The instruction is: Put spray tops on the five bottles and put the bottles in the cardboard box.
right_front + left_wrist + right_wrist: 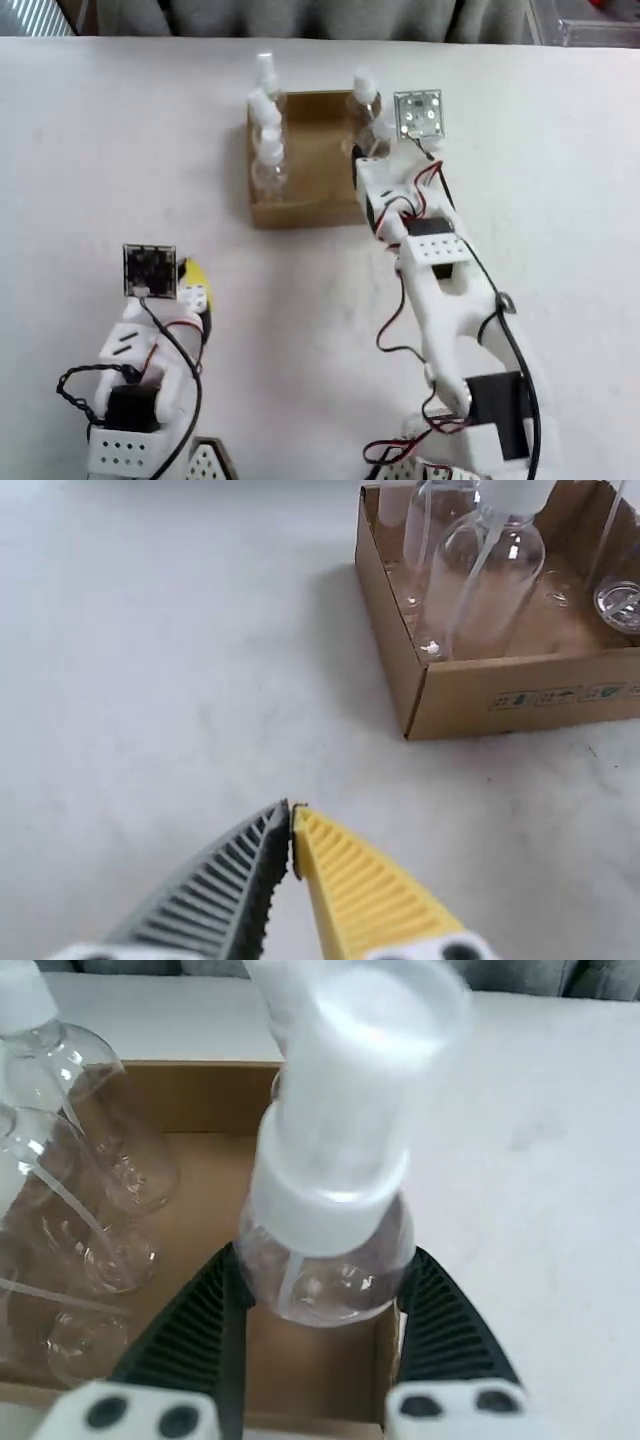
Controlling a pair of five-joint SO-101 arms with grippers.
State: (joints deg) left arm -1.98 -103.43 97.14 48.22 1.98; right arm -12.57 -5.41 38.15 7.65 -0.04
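Right claw [320, 1280] is clamped round the belly of a clear bottle [330, 1210] with its spray top [350, 1070] on, holding it upright at the right-hand side of the cardboard box [300, 212]. Three capped bottles [266, 130] stand in a row along the box's left wall. Left claw [291, 820] hangs pinched together, empty, over the table [120, 130], well apart from the box.
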